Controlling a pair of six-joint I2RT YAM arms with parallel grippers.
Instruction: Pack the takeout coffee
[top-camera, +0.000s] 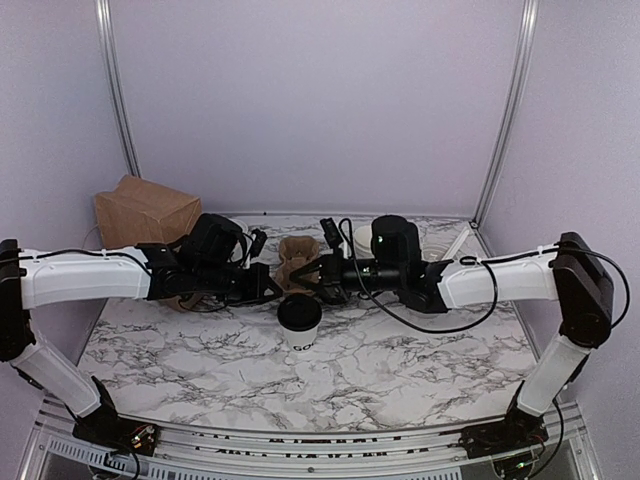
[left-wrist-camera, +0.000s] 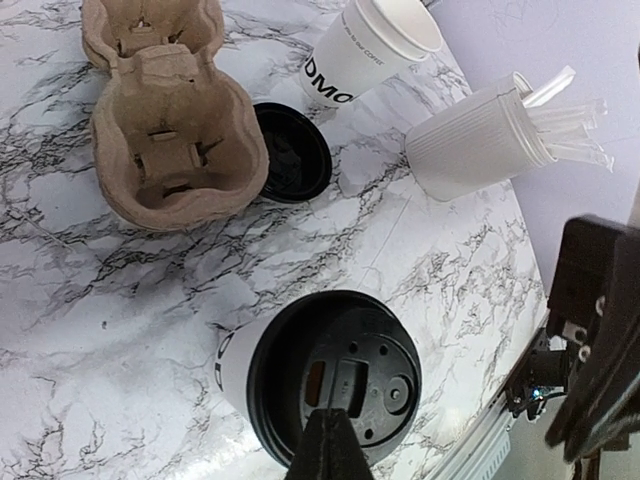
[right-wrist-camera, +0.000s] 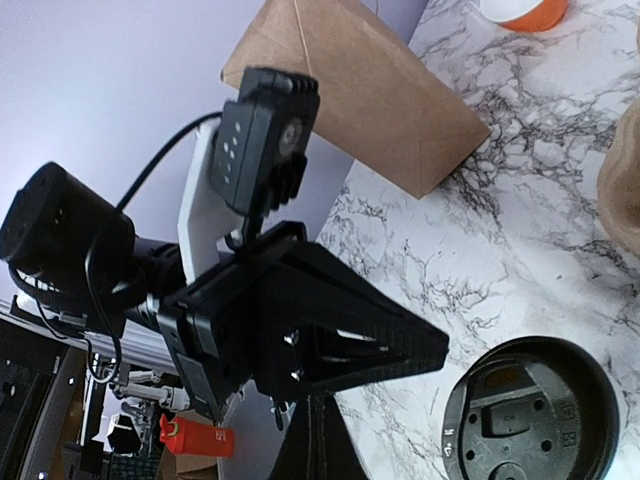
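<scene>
Standing on the worktop (top-camera: 400, 360) just in front of the cup carrier (top-camera: 295, 256), the takeout coffee (top-camera: 299, 320); over the carrier's near edge hover left fingers (top-camera: 268, 289) and right fingers (top-camera: 306, 282), each pair pressed together.

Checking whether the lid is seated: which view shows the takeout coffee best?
Left wrist: the takeout coffee fills the foreground, black lid close up, some lettered side visible. Top external shows it small; right wrist catches only its lid.

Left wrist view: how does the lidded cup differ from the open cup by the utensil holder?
The lidded cup wears a black lid; the open cup has none. The lidded cup sits nearest the camera; the open cup stands farther off, near the utensil holder. Both are white with dark lettering.
</scene>
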